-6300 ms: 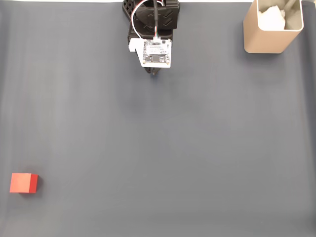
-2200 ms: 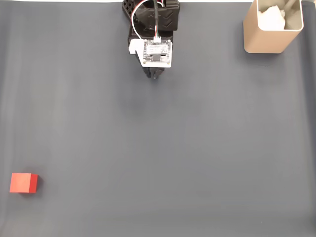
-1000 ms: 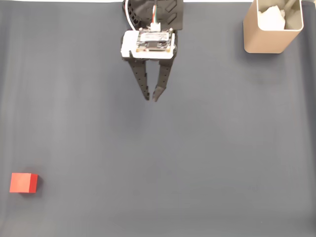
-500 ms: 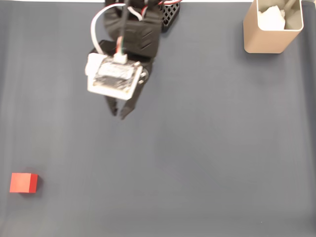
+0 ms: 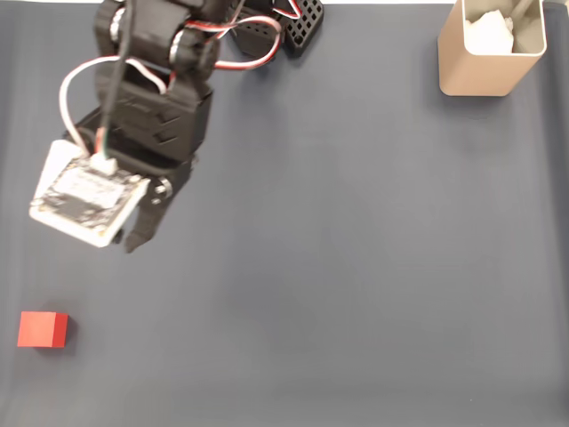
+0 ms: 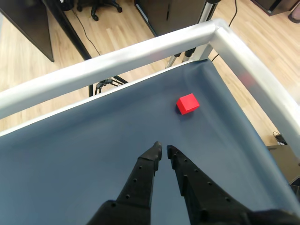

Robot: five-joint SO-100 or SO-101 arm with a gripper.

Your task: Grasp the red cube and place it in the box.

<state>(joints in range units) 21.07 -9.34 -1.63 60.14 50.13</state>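
The claw [image 6: 162, 149] is empty, its two black fingers drawn nearly together with only a thin gap between the tips in the wrist view. In the fixed view it hangs at the left of the frame under its white circuit board [image 5: 86, 196], above the dark grey counter [image 5: 356, 267]. The red cube [image 5: 42, 329] lies in the lower left corner of that frame, well apart from the claw and close to the counter's left edge. In the wrist view the cube [image 6: 188, 103] sits ahead and to the right of the fingertips, near the raised pale rim [image 6: 140, 47] that bounds the counter. The tan box [image 5: 492, 49] stands in the upper right corner of the fixed view, far from both, with something pale already inside.

The likeliest trouble is the claw coming down on the cube as narrow as it is now: the tips would strike the top face or push the block toward the rim instead of straddling it, so it would need to spread first. The cube's place near the corner leaves little room on its far sides, and a finger could catch the rim. Otherwise the counter between cube and box is bare, giving a free diagonal path, though the box's tall walls call for a high carry.
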